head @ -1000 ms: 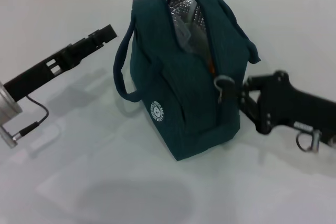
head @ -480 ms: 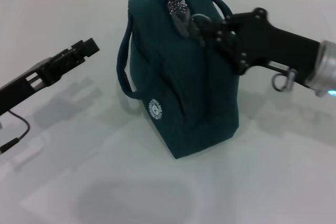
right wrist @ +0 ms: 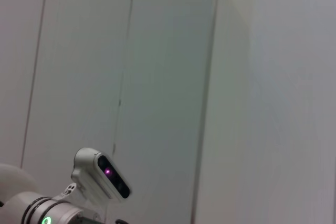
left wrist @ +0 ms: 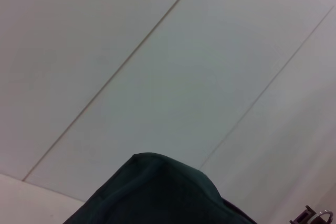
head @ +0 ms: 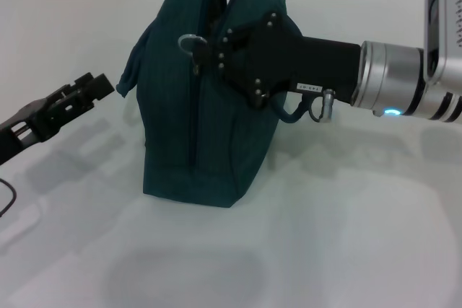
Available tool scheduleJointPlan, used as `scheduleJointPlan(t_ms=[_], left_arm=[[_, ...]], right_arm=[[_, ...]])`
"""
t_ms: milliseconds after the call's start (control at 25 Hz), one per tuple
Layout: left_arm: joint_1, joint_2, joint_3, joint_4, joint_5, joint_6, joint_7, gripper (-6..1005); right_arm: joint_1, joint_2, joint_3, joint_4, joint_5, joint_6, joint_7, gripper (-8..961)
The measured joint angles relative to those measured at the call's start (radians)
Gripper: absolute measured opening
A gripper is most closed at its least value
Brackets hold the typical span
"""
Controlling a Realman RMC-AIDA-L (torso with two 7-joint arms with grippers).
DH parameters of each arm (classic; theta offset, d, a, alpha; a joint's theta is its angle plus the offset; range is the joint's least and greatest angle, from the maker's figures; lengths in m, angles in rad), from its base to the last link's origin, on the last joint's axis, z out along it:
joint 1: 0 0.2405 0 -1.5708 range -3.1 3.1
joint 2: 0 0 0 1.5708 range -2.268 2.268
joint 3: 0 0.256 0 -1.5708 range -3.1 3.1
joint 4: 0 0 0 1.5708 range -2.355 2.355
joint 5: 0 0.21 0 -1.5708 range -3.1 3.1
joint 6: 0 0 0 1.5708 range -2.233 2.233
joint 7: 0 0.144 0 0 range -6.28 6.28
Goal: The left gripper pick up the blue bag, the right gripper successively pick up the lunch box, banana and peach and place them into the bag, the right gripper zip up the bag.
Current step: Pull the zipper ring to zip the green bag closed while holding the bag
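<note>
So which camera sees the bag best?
The head view: the whole bag stands there, with the right pincer at its zipper ring. The left wrist view catches only its top; the right wrist view shows none.

The blue bag [head: 195, 128] stands upright on the white surface [head: 346, 236] toward its far edge, dark teal fabric, zipper still open at its top, metal ring pull [head: 189, 43] raised near the top, one handle drooping.

Bag [head: 209, 135] between left [head: 97, 86] and right pincer [head: 206, 52]

A white table [head: 303, 250] meets pale panelled walls [left wrist: 173, 77] (thin seams).
</note>
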Motion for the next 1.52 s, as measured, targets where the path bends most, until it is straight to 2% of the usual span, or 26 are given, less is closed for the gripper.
scheduleJointPlan(t_ms=[280,440,600,800,1120,1240,1440,1520], left_arm=[[0.011,-0.008,0.012,0.005,0.07,0.012,0.053,844],[-0.029,-0.022,0.012,0.005,0.175,0.022,0.077,831],[-0.071,-0.038,0.012,-0.003,0.21,0.022,0.089,818],[-0.097,-0.04,0.005,-0.018,0.209,-0.012,0.085,802],[-0.099,-0.037,0.004,-0.021,0.212,-0.06,0.079,776],[-0.1,-0.037,0.007,-0.021,0.212,-0.061,0.083,555],[-0.102,-0.04,0.01,-0.022,0.211,-0.051,0.088,340],[-0.107,-0.041,0.013,-0.027,0.212,-0.048,0.089,313]], right_arm=[[-0.012,0.0,-0.034,0.008,0.027,0.008,0.003,5],[-0.014,0.0,-0.044,0.007,0.039,0.01,0.003,5],[-0.015,0.0,-0.045,0.006,0.04,0.01,0.002,5],[-0.019,0.0,-0.043,0.001,0.04,0.009,0.0,4],[-0.037,0.0,-0.034,0.0,0.051,0.004,-0.004,4],[-0.037,0.0,-0.034,0.003,0.056,0.005,-0.002,4],[-0.043,0.0,-0.041,0.009,0.095,0.002,0.016,4],[-0.048,0.0,-0.042,0.008,0.1,0.002,0.045,4]])
